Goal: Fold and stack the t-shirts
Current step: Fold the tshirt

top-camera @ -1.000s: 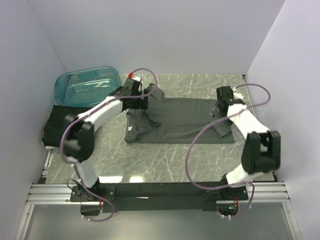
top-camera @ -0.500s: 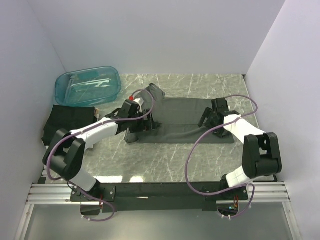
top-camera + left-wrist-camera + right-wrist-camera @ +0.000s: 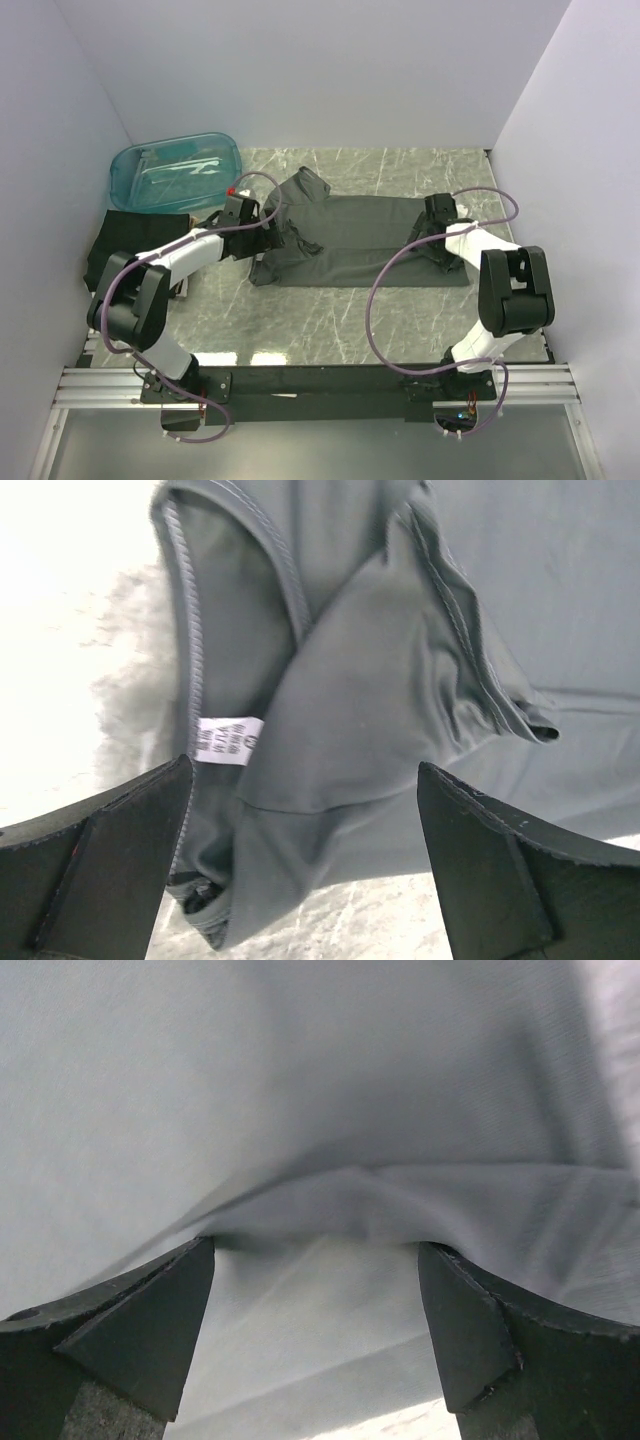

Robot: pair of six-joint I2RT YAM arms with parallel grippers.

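A dark grey t-shirt (image 3: 350,240) lies spread across the middle of the marble table, its left end rumpled. My left gripper (image 3: 264,240) is open and low at that left end. In the left wrist view the collar with a white label (image 3: 228,742) and a folded sleeve (image 3: 380,690) lie between my open fingers (image 3: 100,870). My right gripper (image 3: 432,240) is open and low over the shirt's right end. In the right wrist view a raised fold of grey cloth (image 3: 330,1200) spans the gap between my open fingers (image 3: 480,1330). A folded black t-shirt (image 3: 135,245) lies at the far left.
A translucent teal tub (image 3: 175,172) stands at the back left, just behind the folded black shirt. White walls close in the table on three sides. Purple cables loop over both arms.
My left gripper has come down at the shirt's collar end and drawn a little toward the near edge of the table. My right gripper has dropped onto the shirt's right end.
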